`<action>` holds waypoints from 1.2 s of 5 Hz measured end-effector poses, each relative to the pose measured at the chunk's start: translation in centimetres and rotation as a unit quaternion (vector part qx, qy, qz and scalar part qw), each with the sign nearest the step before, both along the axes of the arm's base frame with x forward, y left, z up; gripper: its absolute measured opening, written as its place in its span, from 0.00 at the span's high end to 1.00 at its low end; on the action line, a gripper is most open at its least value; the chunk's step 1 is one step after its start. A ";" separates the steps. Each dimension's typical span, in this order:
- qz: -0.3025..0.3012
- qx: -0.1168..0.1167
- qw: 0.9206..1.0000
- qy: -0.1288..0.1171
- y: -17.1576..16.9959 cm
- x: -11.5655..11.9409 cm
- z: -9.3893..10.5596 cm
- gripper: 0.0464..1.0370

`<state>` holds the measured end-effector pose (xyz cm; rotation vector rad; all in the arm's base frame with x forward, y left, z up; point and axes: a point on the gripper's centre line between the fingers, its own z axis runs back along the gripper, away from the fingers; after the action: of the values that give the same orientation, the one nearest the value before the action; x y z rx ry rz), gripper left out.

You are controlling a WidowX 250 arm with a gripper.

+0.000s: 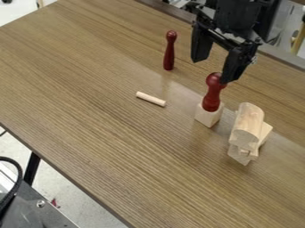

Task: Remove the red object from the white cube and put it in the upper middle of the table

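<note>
Red object (211,97) apparently just below gripper (214,70)

Brown wood-grain table (89,111), pale floor (68,189), black table leg (32,168), dark cable (19,180)

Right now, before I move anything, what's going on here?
The robot arm has its claw open near the top of a red pin standing on a pale block. The claw isn't gripping it; whether one finger touches it, I can't tell. A second red pin stands on the table, with a wooden stick and some wooden blocks nearby.
</note>
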<state>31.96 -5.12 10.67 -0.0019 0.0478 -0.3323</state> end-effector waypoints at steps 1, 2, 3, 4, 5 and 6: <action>-0.001 0.001 1.000 0.011 0.0 -0.7 -0.8 0.09; 0.005 -0.013 1.000 0.015 -0.4 -1.0 -1.5 0.29; 0.008 -0.014 1.000 0.009 -0.5 -1.0 -1.7 0.57; 0.017 -0.015 1.000 0.002 -0.4 -0.8 -1.7 0.58; 0.021 -0.013 1.000 0.000 -0.4 -0.8 -1.7 0.58; 0.022 -0.011 1.000 0.004 -0.2 -0.9 -1.7 0.58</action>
<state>31.06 -5.36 9.01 -0.0253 0.0525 -0.2887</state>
